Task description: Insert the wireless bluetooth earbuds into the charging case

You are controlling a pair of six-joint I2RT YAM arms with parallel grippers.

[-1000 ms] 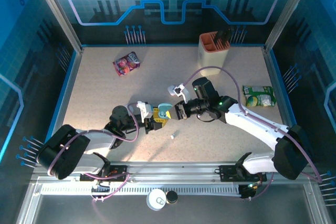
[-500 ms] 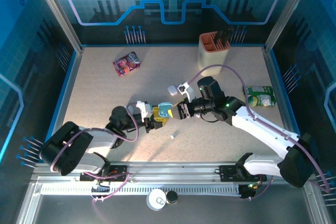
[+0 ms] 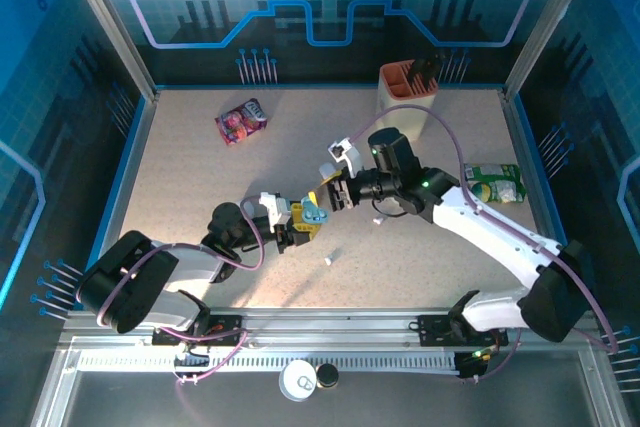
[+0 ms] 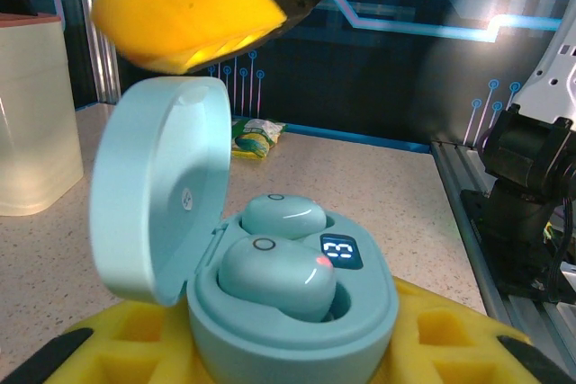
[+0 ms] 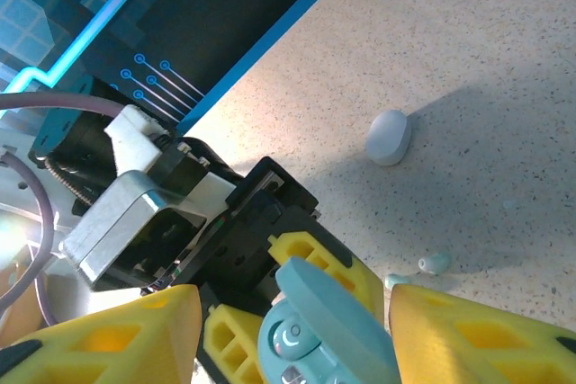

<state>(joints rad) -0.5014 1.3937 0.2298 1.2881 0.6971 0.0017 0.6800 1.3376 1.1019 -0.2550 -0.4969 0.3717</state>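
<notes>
On the left of the speckled table [image 3: 180, 177] lies a pink and purple snack packet [image 3: 241, 120]; its print is too small to read. Near the middle, the left gripper [image 3: 297, 228] is closed on a pale blue charging case [image 3: 313, 214], pinching it between yellow fingers [image 4: 477, 361]. The case's lid [image 4: 157, 186] stands open, hinged to the left. 2 pale blue earbuds [image 4: 277, 276] sit in the case, and the nearer one shows a red light. A small display [image 4: 341, 250] beside them glows with what looks like 13. A tiny loose white earbud [image 3: 328, 261] lies on the table near the case. The right gripper [image 3: 326, 195] hovers over the case, jaws spread wide on either side of the lid, holding nothing. Further right stand a cream holder [image 3: 407, 95] and a green packet [image 3: 493, 184] with unreadable writing.
</notes>
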